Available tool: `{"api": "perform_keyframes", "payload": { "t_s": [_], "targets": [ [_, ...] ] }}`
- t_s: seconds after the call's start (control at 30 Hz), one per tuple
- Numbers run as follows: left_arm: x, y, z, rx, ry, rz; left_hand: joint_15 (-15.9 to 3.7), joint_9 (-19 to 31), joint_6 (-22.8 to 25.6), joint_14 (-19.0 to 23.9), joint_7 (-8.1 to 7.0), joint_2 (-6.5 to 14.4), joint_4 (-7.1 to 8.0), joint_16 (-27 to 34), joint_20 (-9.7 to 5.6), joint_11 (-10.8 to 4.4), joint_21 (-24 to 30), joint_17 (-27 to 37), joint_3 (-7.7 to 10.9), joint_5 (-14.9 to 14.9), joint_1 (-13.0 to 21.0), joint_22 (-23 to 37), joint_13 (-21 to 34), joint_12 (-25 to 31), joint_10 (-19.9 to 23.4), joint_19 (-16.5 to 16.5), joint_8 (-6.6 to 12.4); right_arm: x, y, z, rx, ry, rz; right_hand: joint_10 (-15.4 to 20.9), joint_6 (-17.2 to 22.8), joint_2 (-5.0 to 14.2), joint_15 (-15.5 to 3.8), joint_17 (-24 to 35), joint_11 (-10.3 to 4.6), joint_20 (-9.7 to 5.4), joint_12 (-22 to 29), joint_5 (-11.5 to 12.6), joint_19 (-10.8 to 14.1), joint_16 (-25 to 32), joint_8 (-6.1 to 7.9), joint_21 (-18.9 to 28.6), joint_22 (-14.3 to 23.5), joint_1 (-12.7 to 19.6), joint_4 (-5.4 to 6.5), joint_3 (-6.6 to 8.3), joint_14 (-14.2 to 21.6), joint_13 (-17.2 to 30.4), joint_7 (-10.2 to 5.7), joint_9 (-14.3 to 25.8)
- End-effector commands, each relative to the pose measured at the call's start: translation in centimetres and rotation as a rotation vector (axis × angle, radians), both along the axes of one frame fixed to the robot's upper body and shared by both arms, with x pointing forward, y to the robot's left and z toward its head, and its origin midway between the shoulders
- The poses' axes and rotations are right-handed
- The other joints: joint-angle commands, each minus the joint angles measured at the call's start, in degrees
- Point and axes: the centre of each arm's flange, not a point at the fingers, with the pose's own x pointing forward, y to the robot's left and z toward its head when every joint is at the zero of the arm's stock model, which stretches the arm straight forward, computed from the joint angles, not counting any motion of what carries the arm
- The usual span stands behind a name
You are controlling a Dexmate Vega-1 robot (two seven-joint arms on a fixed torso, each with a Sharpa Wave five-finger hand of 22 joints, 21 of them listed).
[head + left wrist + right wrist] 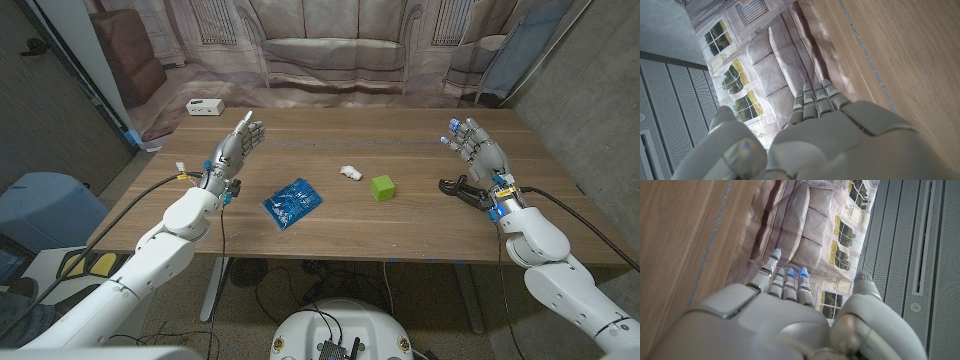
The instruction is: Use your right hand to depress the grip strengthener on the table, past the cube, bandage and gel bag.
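Grip strengthener [462, 187], black, lay on the wooden table [330, 235] at 3 o'clock, just beside the right hand [477, 148], which held nothing, fingers apart and raised. Left hand [236, 143] at 9 o'clock was likewise spread, holding nothing. Blue gel bag [292, 202], white bandage [350, 172] and green cube [382, 187] sat mid-table.

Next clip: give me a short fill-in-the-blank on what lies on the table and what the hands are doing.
1. The small cube is ____ in colour.
2. The blue gel bag lies nearer the robot's ____ hand.
3. The black grip strengthener lies beside the robot's ____ hand.
4. The left hand and right hand both hold ____.

Missing words: green; left; right; nothing
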Motion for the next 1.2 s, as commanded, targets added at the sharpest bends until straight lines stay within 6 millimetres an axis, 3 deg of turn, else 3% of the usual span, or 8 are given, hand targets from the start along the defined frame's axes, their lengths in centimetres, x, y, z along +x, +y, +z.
{"api": "perform_keyframes", "payload": {
  "t_s": [0.03, 0.4, 0.63, 0.8, 0.9, 0.97, 1.07, 1.2],
  "targets": [
    [1.0, -0.2, 0.0, -0.024, 0.012, 0.014, -0.07, 0.28, 0.97, 1.02, -0.03, 0.28, -0.18, 0.23, 0.26, 0.16, -0.25, 0.28, 0.23, -0.32, 0.67, 0.24, 0.08, 0.3, 0.95, 0.69, 0.18, -1.4, -1.3, -1.1, 0.004, 0.001, -0.04, 0.35, -1.59, 0.14, -0.01, 0.0, -0.18, -0.08, 0.17, 0.41, 0.72, 0.07, -0.55, -0.01, 0.11, 1.08, -0.32, 0.66, 0.79, 0.31, -0.52, 0.28],
    [1.1, -1.0, 0.4, -0.005, 0.002, -0.001, -0.14, 0.28, 1.33, 1.25, -0.11, 0.41, -0.25, 0.12, 0.32, 0.16, -0.36, 0.28, 0.3, -0.36, 0.83, 0.24, 0.09, 0.2, 1.1, 0.73, 0.13, -2.7, -2.8, -1.6, 0.011, 0.005, -0.087, 0.34, -2.35, -1.56, 0.14, 0.08, -0.29, 0.21, 0.13, -0.23, 0.9, 0.08, -0.87, -0.08, 0.12, 0.47, -0.21, -0.19, 1.05, 0.35, -1.17, 0.23],
    [1.1, -1.3, 0.7, 0.007, 0.004, -0.003, -0.18, 0.29, 1.36, 1.31, -0.24, 0.48, -0.3, 0.03, 0.48, 0.23, -0.44, 0.28, 0.34, -0.38, 0.92, 0.24, 0.1, 0.13, 1.18, 0.71, 0.02, -3.5, -3.8, -2.0, 0.029, 0.011, -0.128, 0.9, -3.33, -2.87, 0.11, 0.21, -0.7, 1.92, 0.27, -0.8, 1.43, 0.44, -1.21, -0.03, 0.17, -0.54, 0.24, -1.07, 2.14, 0.37, -3.24, 0.2],
    [1.1, -1.5, 0.8, 0.016, 0.01, -0.001, -0.2, 0.29, 1.58, 1.42, -0.33, 0.52, -0.33, -0.01, 0.46, 0.17, -0.46, 0.28, 0.36, -0.4, 0.98, 0.24, 0.1, 0.13, 1.39, 0.8, 0.01, -4.0, -4.7, -2.2, 0.043, 0.008, -0.166, 4.44, -5.56, -3.23, 0.33, 0.26, -1.85, 2.35, 1.35, -0.92, 0.94, 0.49, -1.55, -0.34, 0.21, -0.85, 0.48, -1.4, 2.64, 0.38, -4.55, 0.17],
    [1.1, -1.5, 0.9, 0.018, 0.012, 0.0, -0.22, 0.3, 1.65, 1.47, -0.27, 0.54, -0.35, -0.03, 0.43, 0.18, -0.48, 0.28, 0.37, -0.41, 1.01, 0.24, 0.1, 0.12, 1.44, 0.82, 0.0, -4.2, -5.1, -2.4, 0.046, 0.009, -0.179, 5.27, -5.53, -3.27, 0.33, 0.28, -3.34, 2.39, 1.5, -0.94, 0.91, 0.48, -1.37, -0.36, 0.22, -0.93, 0.55, -1.47, 2.69, 0.39, -4.77, 0.16],
    [1.1, -1.6, 1.0, 0.019, 0.011, 0.0, -0.26, 0.3, 1.78, 1.52, -0.39, 0.56, -0.36, -0.05, 0.39, 0.17, -0.49, 0.28, 0.38, -0.42, 1.04, 0.24, 0.1, 0.1, 1.49, 0.85, 0.01, -4.3, -5.4, -2.4, 0.047, 0.015, -0.184, 5.23, -3.98, -3.3, 0.27, 0.3, -3.1, 2.35, 1.3, -0.95, 0.76, 0.47, -0.69, -0.42, 0.23, -1.02, 0.62, -1.55, 2.74, 0.4, -4.94, 0.14],
    [1.1, -1.7, 1.0, 0.023, 0.012, 0.001, -0.22, 0.3, 1.91, 1.53, -0.32, 0.58, -0.38, -0.08, 0.36, 0.21, -0.51, 0.28, 0.39, -0.43, 1.07, 0.25, 0.1, 0.09, 1.57, 0.88, 0.01, -4.4, -5.7, -2.5, 0.033, 0.022, -0.192, 4.23, -3.21, -3.3, 0.38, 0.32, -1.49, 2.33, 0.73, -0.96, 0.76, 0.41, -0.45, -0.42, 0.24, -1.07, 0.68, -1.61, 2.72, 0.42, -4.81, 0.13],
    [1.3, -1.7, 1.1, 0.028, 0.017, 0.003, -0.25, 0.3, 1.98, 1.62, -0.37, 0.61, -0.4, -0.12, 0.32, 0.29, -0.54, 0.28, 0.4, -0.45, 1.11, 0.25, 0.11, 0.08, 1.71, 0.92, -0.04, -4.7, -6.2, -2.6, 0.025, 0.03, -0.214, 4.38, -3.38, -3.29, 0.28, 0.34, -2.54, 2.57, 0.7, -0.96, 1.2, 0.38, -0.58, -0.26, 0.24, -1.13, 0.73, -1.65, 2.73, 0.43, -4.92, 0.12]
  ]
}}
